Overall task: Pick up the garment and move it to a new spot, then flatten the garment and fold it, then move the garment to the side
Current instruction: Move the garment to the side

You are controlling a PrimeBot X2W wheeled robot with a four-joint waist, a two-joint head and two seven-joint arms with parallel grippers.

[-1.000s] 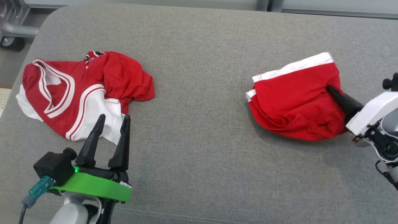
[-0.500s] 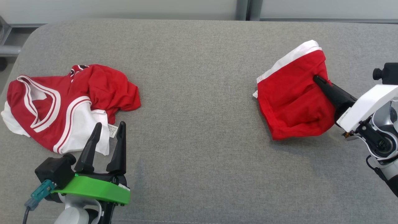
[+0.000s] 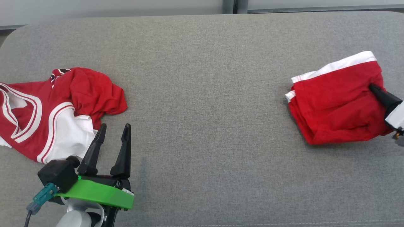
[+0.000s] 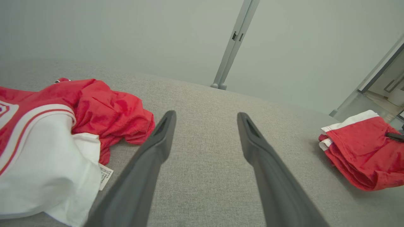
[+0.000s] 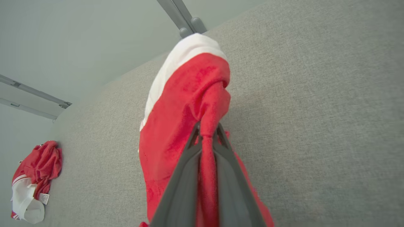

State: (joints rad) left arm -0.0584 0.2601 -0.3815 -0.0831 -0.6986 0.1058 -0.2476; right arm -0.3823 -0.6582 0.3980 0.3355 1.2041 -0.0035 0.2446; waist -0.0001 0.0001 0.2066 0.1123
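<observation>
The garment (image 3: 334, 104) is a folded red piece with a white band, lying at the right of the grey cushioned surface (image 3: 205, 94). My right gripper (image 3: 374, 88) is shut on its right edge. In the right wrist view, red cloth of the garment (image 5: 176, 110) is pinched between the closed fingers of the right gripper (image 5: 206, 129). My left gripper (image 3: 115, 127) stands open at the lower left with nothing between its fingers. The left wrist view shows the open left gripper (image 4: 205, 116) over bare fabric, with the garment (image 4: 363, 148) far to the right.
A crumpled red and white jersey (image 3: 56, 110) lies at the left, just beside the left fingers, and appears as the jersey (image 4: 47, 132) and the jersey (image 5: 34, 176) in the wrist views. A pale wall and a metal post (image 4: 233, 44) stand behind the surface.
The head view has shifted. My right gripper has carried the garment to the right, widening the gap to the jersey. The left gripper stays open.
</observation>
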